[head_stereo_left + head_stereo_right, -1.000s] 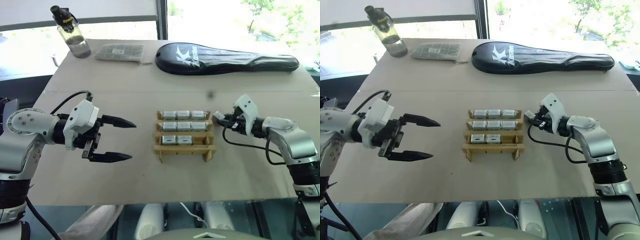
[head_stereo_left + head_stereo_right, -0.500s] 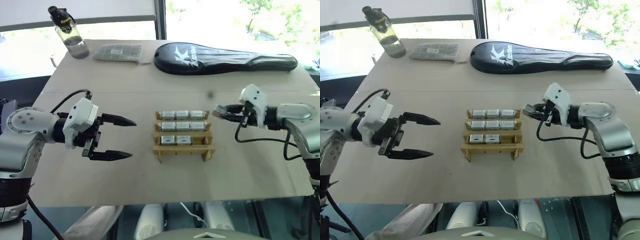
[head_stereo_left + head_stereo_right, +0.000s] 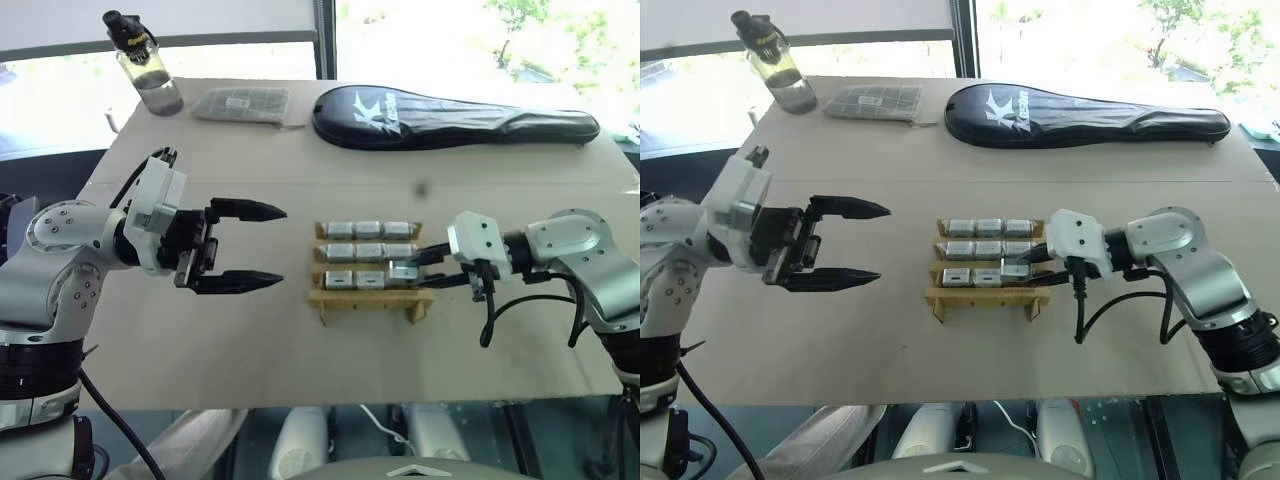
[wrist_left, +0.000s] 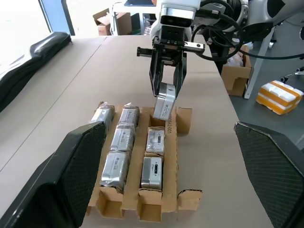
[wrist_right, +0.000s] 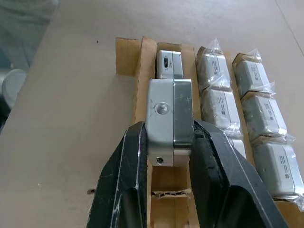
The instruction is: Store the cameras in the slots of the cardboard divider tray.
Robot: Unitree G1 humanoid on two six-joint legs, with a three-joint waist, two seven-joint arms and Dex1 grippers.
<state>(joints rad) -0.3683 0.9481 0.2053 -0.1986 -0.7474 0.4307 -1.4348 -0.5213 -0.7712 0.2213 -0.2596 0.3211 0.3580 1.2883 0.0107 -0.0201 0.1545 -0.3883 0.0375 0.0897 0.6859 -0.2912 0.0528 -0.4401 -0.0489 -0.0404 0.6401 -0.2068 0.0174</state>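
Note:
The cardboard divider tray (image 3: 365, 297) lies at the table's middle. Bagged silver cameras (image 3: 368, 229) fill its back and middle rows, and two more sit in the front row. My right gripper (image 3: 398, 271) reaches in from the right, shut on one bare silver camera (image 5: 170, 121). It holds that camera tilted over the empty slot at the front row's right end (image 4: 165, 105). I cannot tell whether the camera touches the cardboard. My left gripper (image 3: 284, 246) hovers left of the tray, open and holding nothing, its fingers (image 4: 76, 175) pointing toward the tray.
Along the table's far edge stand a water bottle (image 3: 148, 70), a flat grey-green packet (image 3: 243, 103) and a black racket case (image 3: 450, 117). Beyond the table's right side are cardboard boxes (image 4: 236, 71) on the floor. Bare tabletop surrounds the tray.
My right gripper has swung in toward the tray with the camera, turning it, and now holds it over the front-right slot. My left gripper has edged up and toward the tray.

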